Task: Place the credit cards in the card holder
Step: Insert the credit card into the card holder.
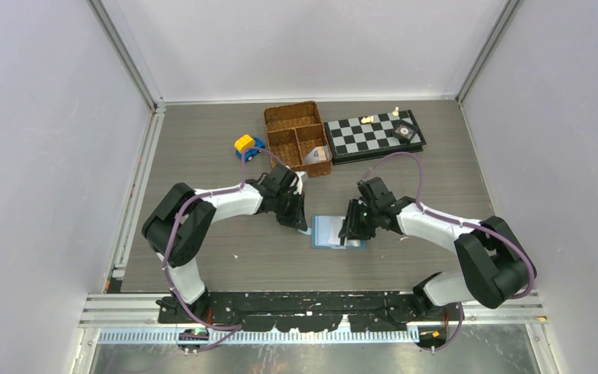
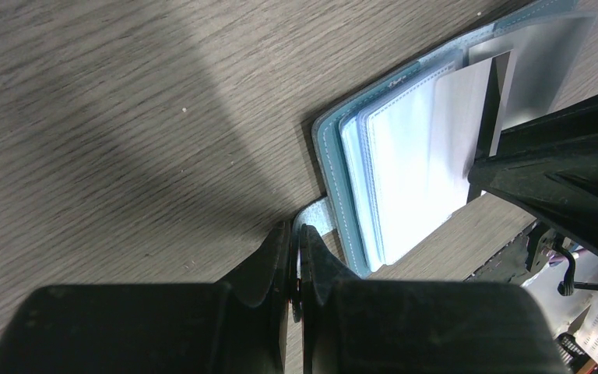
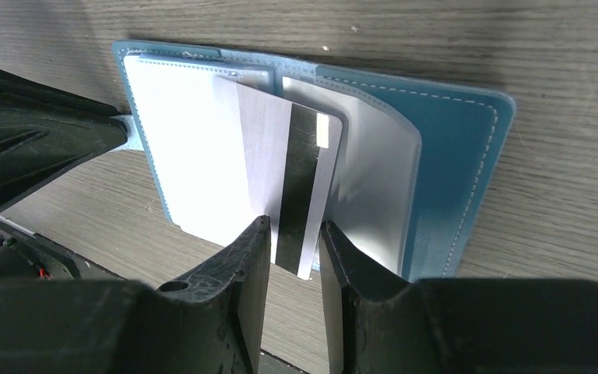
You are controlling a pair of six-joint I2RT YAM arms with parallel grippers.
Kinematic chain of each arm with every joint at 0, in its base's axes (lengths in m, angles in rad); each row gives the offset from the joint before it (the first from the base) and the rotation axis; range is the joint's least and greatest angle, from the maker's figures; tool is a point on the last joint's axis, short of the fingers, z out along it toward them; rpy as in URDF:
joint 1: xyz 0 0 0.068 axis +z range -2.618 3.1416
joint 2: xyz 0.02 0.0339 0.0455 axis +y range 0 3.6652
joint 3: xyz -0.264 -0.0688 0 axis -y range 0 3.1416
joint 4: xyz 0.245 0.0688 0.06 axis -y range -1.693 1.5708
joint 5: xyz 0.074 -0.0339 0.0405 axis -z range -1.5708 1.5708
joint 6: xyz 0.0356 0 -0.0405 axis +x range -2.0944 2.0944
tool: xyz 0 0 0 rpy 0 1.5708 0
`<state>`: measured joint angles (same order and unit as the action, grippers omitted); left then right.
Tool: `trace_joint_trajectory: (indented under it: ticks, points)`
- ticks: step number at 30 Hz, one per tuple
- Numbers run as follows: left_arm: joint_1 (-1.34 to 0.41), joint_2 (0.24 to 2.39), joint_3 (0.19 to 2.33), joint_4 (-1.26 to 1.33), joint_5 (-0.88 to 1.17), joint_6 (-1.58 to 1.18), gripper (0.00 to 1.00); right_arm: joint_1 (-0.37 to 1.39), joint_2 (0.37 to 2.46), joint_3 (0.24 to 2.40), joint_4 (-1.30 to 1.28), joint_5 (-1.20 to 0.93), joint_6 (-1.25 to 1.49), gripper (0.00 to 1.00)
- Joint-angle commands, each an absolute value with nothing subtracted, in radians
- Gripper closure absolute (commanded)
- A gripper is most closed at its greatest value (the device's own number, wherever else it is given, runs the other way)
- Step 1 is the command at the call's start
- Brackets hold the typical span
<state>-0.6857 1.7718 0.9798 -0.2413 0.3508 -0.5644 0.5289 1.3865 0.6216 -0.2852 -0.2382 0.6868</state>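
From above, the card holder (image 1: 325, 231) lies open and flat on the counter (image 1: 210, 249), right between the two sets of fingers. The left fingers (image 1: 302, 224) are at its left edge. The right fingers (image 1: 348, 236) are over its right part. Far past both sets of fingers, at the back of the counter, are a brown basket (image 1: 290, 109), a chess board (image 1: 370, 136) and a small yellow and blue thing (image 1: 245, 145).

In the left wrist view, the left fingers (image 2: 297, 249) are pressed shut. They pinch the little snap tab (image 2: 317, 212) that sticks out from the blue edge of the card holder (image 2: 333, 167). The holder lies just past the fingertips and a bit to the right. It is open, and its pale pockets show. The black right fingers are on the far side of the holder.

In the right wrist view, the right fingers (image 3: 293, 241) stand a little way apart. A credit card (image 3: 265, 148) with a black stripe has its near end between them. There is a thin gap on each side, so they do not squeeze it. The far end of the card reaches a pocket near the fold of the card holder (image 3: 467, 156). I cannot tell how deep it goes in. The holder lies open just past the fingertips. The left fingers are off to the left, at the tab.
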Motion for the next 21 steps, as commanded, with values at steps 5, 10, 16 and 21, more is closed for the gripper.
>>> trace_joint_trajectory:
  ticks: [5,10,16,21]
  points:
    - [-0.698,1.8,0.986,-0.228,0.334,-0.548,1.0,0.552,1.427,0.682,-0.267,-0.212,0.68,0.65]
    - [-0.702,1.799,0.984,-0.22,0.336,-0.555,1.0,0.577,1.436,0.718,-0.266,-0.206,0.681,0.64]
    - [-0.707,1.8,0.985,-0.214,0.34,-0.56,1.0,0.612,1.474,0.76,-0.264,-0.192,0.679,0.64]
    - [-0.707,1.797,0.983,-0.208,0.339,-0.566,1.0,0.646,1.51,0.79,-0.266,-0.178,0.678,0.64]
